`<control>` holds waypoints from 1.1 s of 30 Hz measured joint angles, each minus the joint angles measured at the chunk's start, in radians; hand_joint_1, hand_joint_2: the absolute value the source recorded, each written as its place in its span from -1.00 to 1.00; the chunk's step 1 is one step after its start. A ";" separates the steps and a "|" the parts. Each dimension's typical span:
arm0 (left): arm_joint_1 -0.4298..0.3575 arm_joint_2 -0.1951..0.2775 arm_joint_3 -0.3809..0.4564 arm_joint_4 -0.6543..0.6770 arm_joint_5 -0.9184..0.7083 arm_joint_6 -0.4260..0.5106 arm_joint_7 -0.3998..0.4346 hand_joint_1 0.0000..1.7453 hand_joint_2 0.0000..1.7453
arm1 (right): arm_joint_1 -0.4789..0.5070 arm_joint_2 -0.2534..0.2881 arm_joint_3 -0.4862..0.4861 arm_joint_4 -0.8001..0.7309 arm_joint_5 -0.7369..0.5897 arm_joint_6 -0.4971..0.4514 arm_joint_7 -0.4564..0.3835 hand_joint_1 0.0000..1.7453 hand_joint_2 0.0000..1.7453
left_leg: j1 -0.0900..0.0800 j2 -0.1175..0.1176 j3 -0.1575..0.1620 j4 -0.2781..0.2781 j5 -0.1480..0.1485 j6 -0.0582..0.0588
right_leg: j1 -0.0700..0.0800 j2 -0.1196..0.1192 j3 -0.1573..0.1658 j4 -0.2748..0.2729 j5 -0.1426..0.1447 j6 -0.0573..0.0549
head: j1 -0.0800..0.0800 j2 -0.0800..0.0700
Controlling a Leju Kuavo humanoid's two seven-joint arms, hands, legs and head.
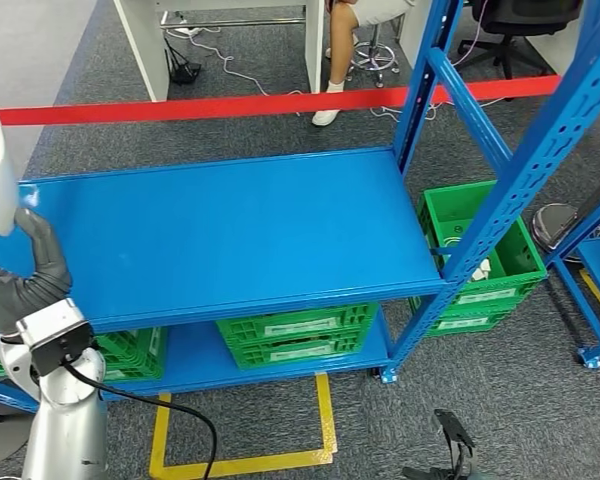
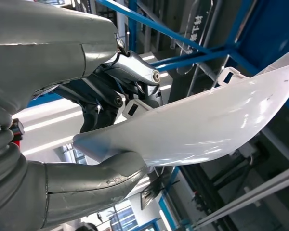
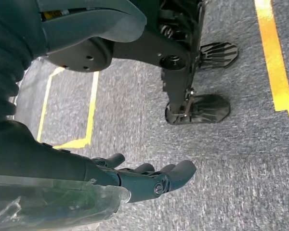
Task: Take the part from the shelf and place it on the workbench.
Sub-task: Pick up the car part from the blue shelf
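Glossy white curved plastic part (image 2: 208, 125) clamped in left hand (image 2: 110, 139), far left of head frame, clear of blue metal shelf (image 1: 229, 230). Right hand (image 3: 150, 178) empty, fingers loosely extended, lower frame. Keep grip firm; avoid blue uprights when turning toward workbench.

The part (image 2: 208, 125) is glossy white plastic, smooth, with bright reflections. The left hand (image 2: 99, 120) gripping it has a matt grey ribbed cover and shiny metal links. The shelf (image 1: 229, 230) is smooth blue painted metal; at 3 o'clock a green plastic crate (image 1: 508, 262) sits on rough grey carpet (image 1: 508, 400).
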 joint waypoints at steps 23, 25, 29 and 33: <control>-0.040 -0.020 -0.050 0.001 0.037 0.000 0.000 1.00 1.00 | -0.073 -0.118 -0.088 -0.013 -0.067 0.048 0.109 -1.00 1.00 | 0.012 0.001 -0.059 0.251 -0.133 -0.037 | 0.003 0.001 -0.086 0.032 0.064 -0.039 | 0.001 0.000; -0.043 -0.019 -0.056 0.001 0.037 0.000 0.000 1.00 1.00 | -0.079 -0.125 -0.091 -0.013 -0.067 0.049 0.110 -1.00 1.00 | 0.006 0.002 0.030 0.120 -0.098 -0.021 | 0.007 0.001 -0.098 0.032 0.078 -0.034 | 0.001 0.000; -0.048 -0.017 -0.064 0.001 0.037 0.000 0.000 1.00 1.00 | -0.083 -0.133 -0.096 -0.013 -0.067 0.050 0.111 -1.00 1.00 | -0.002 0.002 0.073 0.022 -0.088 -0.008 | 0.005 0.000 -0.110 0.020 0.112 -0.011 | 0.002 0.000; -0.050 -0.016 -0.068 0.001 0.038 0.000 0.000 1.00 1.00 | -0.083 -0.136 -0.097 -0.013 -0.067 0.050 0.111 -1.00 1.00 | 0.002 0.005 0.043 0.009 -0.046 0.013 | 0.004 -0.002 -0.149 0.112 0.011 0.007 | 0.004 0.000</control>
